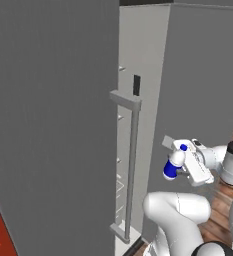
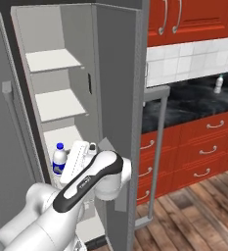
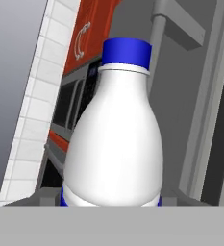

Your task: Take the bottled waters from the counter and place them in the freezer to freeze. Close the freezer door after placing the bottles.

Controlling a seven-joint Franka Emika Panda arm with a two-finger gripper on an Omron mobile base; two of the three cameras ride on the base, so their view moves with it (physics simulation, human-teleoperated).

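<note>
White bottle (image 3: pixel 112 139), smooth, round-shouldered plastic with blue cap and label, is pinched upright in the pincer (image 1: pixel 180 165) before the freezer's (image 2: pixel 57 105) flat white shelves. Across the black marble bench (image 2: pixel 193 100) the clear bottle (image 2: pixel 218 84) is seen.

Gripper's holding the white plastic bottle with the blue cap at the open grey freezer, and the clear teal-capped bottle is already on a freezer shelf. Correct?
Not quite. The clear teal-capped bottle stands on the black marble counter, as the right base view shows. The rest holds: the gripper holds the white plastic bottle with the blue cap at the open grey freezer.
</note>
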